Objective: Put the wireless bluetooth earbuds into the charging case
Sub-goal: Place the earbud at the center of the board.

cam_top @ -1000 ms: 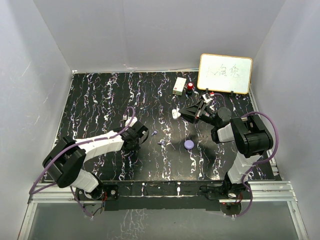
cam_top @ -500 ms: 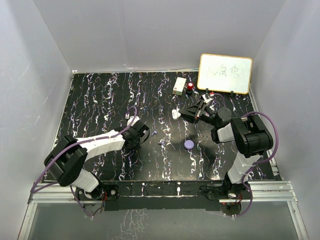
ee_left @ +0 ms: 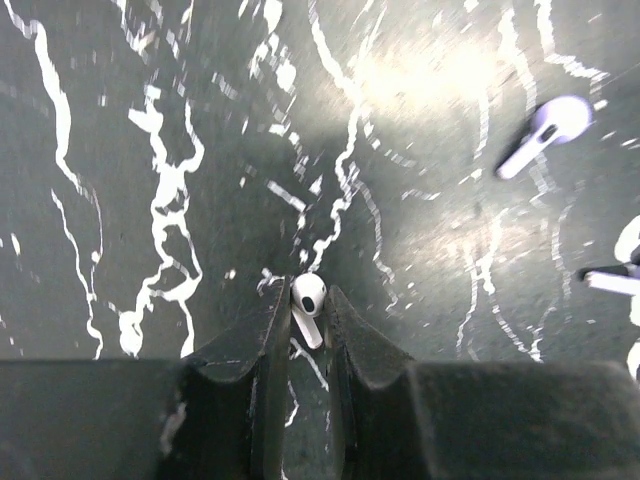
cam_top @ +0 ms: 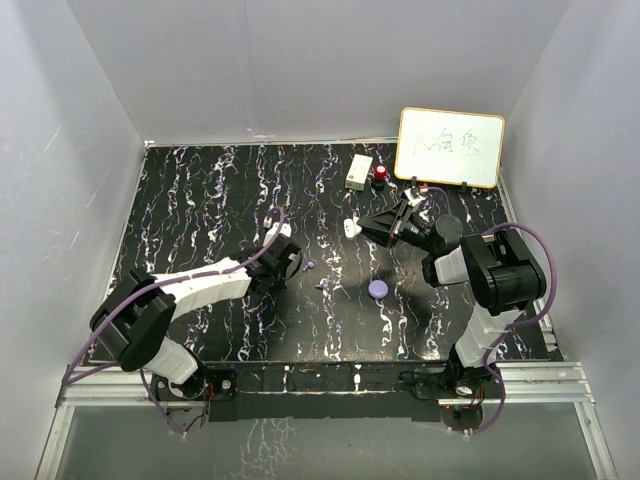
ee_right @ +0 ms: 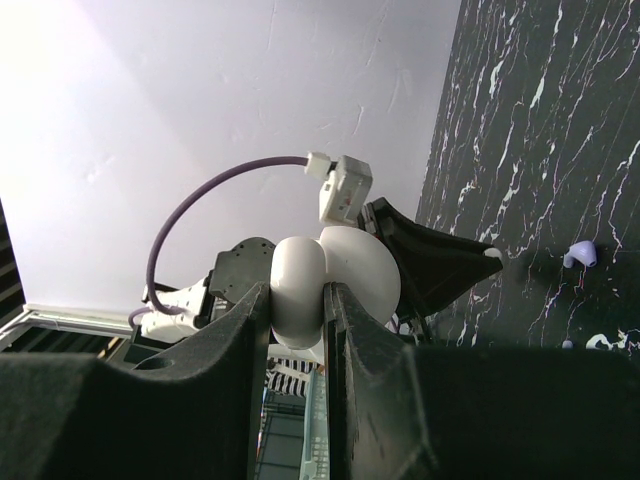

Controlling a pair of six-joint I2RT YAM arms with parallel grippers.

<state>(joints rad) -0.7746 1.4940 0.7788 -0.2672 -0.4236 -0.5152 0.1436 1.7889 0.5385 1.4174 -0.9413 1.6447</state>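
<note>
L gripper (ee_left: 307, 292) pinches one earbud (ee_left: 309, 300) at the very tips, low over table (ee_left: 150, 120). 2nd earbud (ee_left: 545, 128) lies loose ahead-right. R gripper (ee_right: 298, 290) clamps charging case (ee_right: 345, 270), well apart. Risk: tip-only grip, so bud may twist or pop out on lift and miss its socket.

Three earbuds (ee_left: 308, 298) — one case (ee_right: 335, 270) — one puck (cam_top: 377, 289)

The lower-left arm (cam_top: 195, 288) and right-side arm (cam_top: 505, 275) have white shells, black joints, looping purple cables (ee_right: 270, 160) and seemingly scuffed black fingers (ee_left: 255, 350).
</note>
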